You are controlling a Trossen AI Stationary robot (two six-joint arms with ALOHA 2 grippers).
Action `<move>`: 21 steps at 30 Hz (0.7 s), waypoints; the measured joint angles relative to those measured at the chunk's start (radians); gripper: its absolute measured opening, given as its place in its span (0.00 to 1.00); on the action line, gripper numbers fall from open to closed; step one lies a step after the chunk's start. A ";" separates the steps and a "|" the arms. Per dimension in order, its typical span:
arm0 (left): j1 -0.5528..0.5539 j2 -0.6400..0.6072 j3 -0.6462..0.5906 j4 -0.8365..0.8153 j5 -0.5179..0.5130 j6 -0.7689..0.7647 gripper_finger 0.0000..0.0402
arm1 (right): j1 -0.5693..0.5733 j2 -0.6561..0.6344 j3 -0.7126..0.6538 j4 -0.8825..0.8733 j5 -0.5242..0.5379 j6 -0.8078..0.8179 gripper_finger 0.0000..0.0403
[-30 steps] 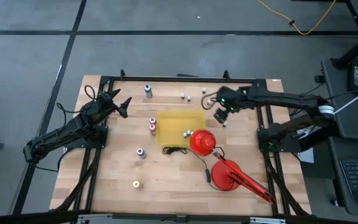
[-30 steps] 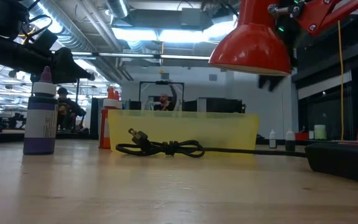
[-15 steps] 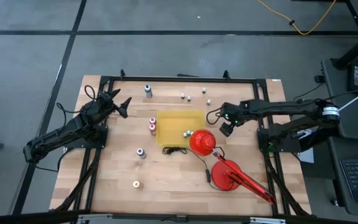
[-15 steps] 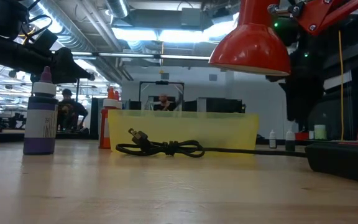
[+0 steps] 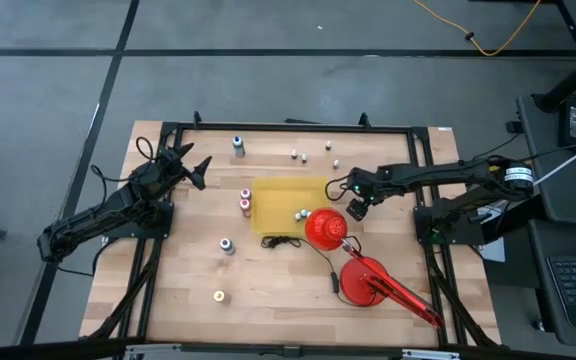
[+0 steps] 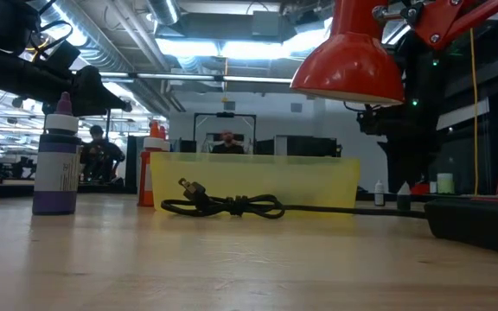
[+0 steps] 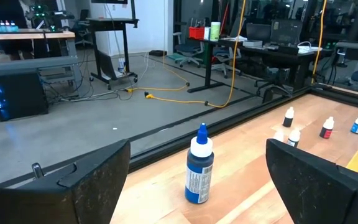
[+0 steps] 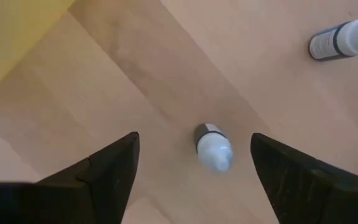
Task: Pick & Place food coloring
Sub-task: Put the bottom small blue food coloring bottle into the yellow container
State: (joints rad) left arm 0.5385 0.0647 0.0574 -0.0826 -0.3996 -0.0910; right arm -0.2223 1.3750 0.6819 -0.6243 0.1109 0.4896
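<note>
While the left arm waits at the tabletop's (image 5: 188,300) left edge, the high view shows its gripper (image 5: 194,168) raised with fingers spread, and the right gripper (image 5: 356,205) lowered just right of the yellow tray (image 5: 278,200), near the red lamp shade (image 5: 325,229). Small food coloring bottles stand scattered: a blue-capped bottle (image 5: 238,146) at the far edge, four tiny ones (image 5: 306,157) beside it, a red-topped pair (image 5: 245,203) left of the tray, a purple bottle (image 5: 226,245) and a yellow-capped one (image 5: 219,296) nearer the front, and one in the tray (image 5: 298,214).

From table height, the purple bottle (image 6: 56,167) stands at left, a black cord (image 6: 232,206) lies coiled before the tray (image 6: 258,181), and the lamp shade (image 6: 350,60) hangs above. Two tiny bottles (image 6: 402,193) stand far right.

Past the left wrist's spread fingers (image 7: 73,186), the blue-capped bottle (image 7: 199,168) stands upright, apart from them.

Under the right wrist, the spread fingers (image 8: 98,171) straddle a white-capped bottle (image 8: 213,147) without touching it; another bottle (image 8: 344,38) stands farther off.
</note>
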 joint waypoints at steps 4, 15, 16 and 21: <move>0.000 0.000 0.000 0.000 0.000 0.000 0.91 | 0.001 0.000 0.000 0.000 -0.008 0.004 0.64; 0.000 0.000 0.000 0.000 0.000 0.000 0.91 | 0.001 0.000 0.000 -0.016 -0.027 0.041 0.25; 0.000 0.000 0.000 0.000 0.000 0.000 0.91 | 0.001 0.000 0.000 -0.016 -0.026 0.039 0.22; 0.000 0.000 0.000 0.000 0.000 0.000 0.91 | 0.001 0.000 0.027 -0.052 -0.026 0.006 0.14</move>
State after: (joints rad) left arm 0.5388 0.0644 0.0574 -0.0830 -0.3996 -0.0910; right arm -0.2218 1.3750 0.7086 -0.6768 0.0845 0.4954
